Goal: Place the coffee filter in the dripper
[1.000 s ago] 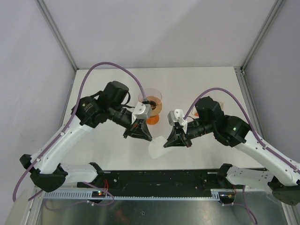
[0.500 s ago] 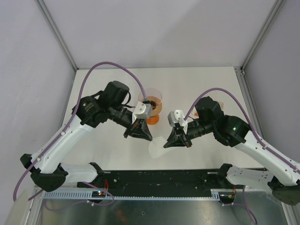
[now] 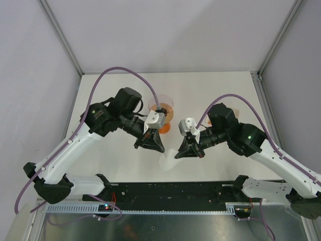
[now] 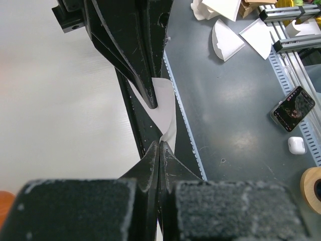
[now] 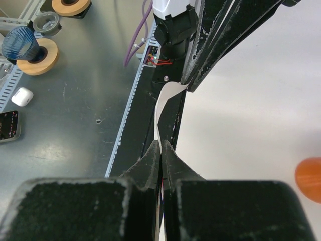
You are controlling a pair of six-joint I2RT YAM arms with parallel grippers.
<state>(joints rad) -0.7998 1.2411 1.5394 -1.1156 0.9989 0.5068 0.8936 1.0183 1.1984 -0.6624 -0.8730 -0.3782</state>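
The white paper coffee filter (image 3: 167, 159) hangs between my two grippers near the table's front edge. My left gripper (image 3: 154, 146) is shut on its left edge and my right gripper (image 3: 183, 152) is shut on its right edge. In the left wrist view the filter (image 4: 165, 105) runs from my shut fingertips (image 4: 160, 142) to the other gripper's fingers. The right wrist view shows the filter (image 5: 164, 103) edge-on above my shut gripper (image 5: 161, 142). The clear pinkish dripper (image 3: 163, 106) stands on an orange cup (image 3: 163, 128) behind the left wrist, partly hidden.
The black base rail (image 3: 175, 191) runs along the near edge just below the filter. Off the table, below, lie spare white filters (image 4: 228, 42), a phone (image 4: 293, 108), an earbud case (image 5: 22, 96) and tape rolls (image 5: 35, 63). The orange cup (image 5: 309, 178) shows at the right wrist view's edge.
The left arm has shifted slightly right and toward the right gripper. The filter between the grippers looks narrower and more bunched. The right arm has barely moved.
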